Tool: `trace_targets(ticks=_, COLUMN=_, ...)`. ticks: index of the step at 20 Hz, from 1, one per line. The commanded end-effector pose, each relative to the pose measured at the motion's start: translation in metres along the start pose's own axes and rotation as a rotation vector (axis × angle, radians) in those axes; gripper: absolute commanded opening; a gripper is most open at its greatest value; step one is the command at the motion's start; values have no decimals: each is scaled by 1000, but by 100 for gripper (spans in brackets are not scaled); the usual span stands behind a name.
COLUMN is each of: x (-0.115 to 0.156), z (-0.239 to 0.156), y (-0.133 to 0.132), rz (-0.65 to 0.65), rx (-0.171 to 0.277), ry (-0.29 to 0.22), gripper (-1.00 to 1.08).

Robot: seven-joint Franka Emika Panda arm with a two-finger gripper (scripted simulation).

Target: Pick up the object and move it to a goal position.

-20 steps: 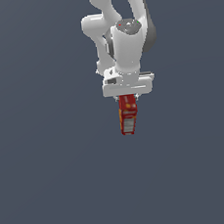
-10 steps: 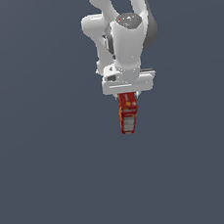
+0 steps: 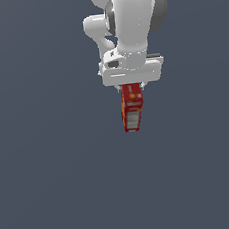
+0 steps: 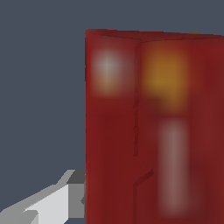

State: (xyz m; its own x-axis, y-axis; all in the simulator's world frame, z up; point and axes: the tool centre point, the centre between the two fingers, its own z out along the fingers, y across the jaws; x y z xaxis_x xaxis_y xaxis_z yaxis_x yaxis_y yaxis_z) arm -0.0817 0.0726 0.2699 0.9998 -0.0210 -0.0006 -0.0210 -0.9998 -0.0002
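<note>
the red carton was held by its top end in the closed pincer, hanging upright clear of the grey ground, so the carrying step was judged underway, with steady transport to the unseen goal called for next.
</note>
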Motion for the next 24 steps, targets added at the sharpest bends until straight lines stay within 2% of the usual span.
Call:
trace_targets(ticks=1, x=3, z=-23, y=0, rz=0, rx=1, ry=1, gripper=-100)
trace_targets(ticks=13, x=22, z=-140, y=-2, rz=0, rx=1, ry=1, gripper=-100)
trace_targets(ticks=24, x=37, z=-221, y=-4, rz=0, rx=0, ry=1, gripper=-100)
